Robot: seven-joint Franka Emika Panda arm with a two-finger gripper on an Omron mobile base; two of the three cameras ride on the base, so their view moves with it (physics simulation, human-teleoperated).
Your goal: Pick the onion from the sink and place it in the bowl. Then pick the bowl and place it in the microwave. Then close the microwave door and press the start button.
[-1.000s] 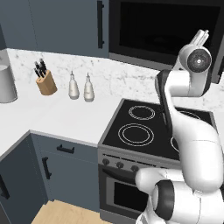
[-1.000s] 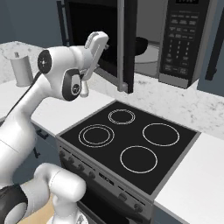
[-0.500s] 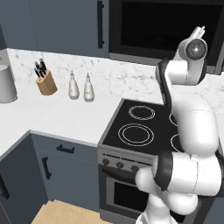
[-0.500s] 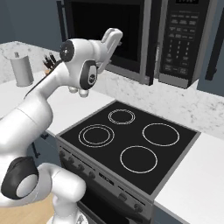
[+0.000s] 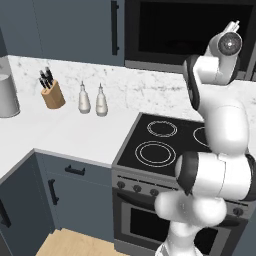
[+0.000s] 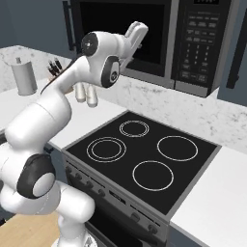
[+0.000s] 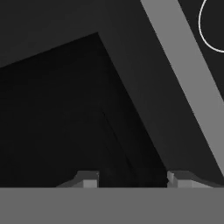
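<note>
The microwave (image 6: 201, 43) is set in above the stove, and its door (image 6: 157, 46) lies flush with the front, the black window dark. My gripper (image 6: 141, 26) is raised right in front of that window, just off the glass. In the left base view the gripper (image 5: 234, 24) sits high at the right against the microwave door (image 5: 170, 35). From the hand view, the gripper (image 7: 133, 179) is open, with dark glass ahead and nothing between its fingertips (image 7: 89, 179). The onion, the bowl and the sink are out of view.
A black stove top (image 6: 144, 154) with white rings lies below the arm. On the marble counter to the left stand a knife block (image 5: 52, 92), two pale bottles (image 5: 85, 97) and a grey canister (image 5: 7, 97). Blue-grey cabinets (image 5: 75, 25) hang above.
The microwave door has swung from open to shut. My hand followed it in and now sits higher, close against the door window.
</note>
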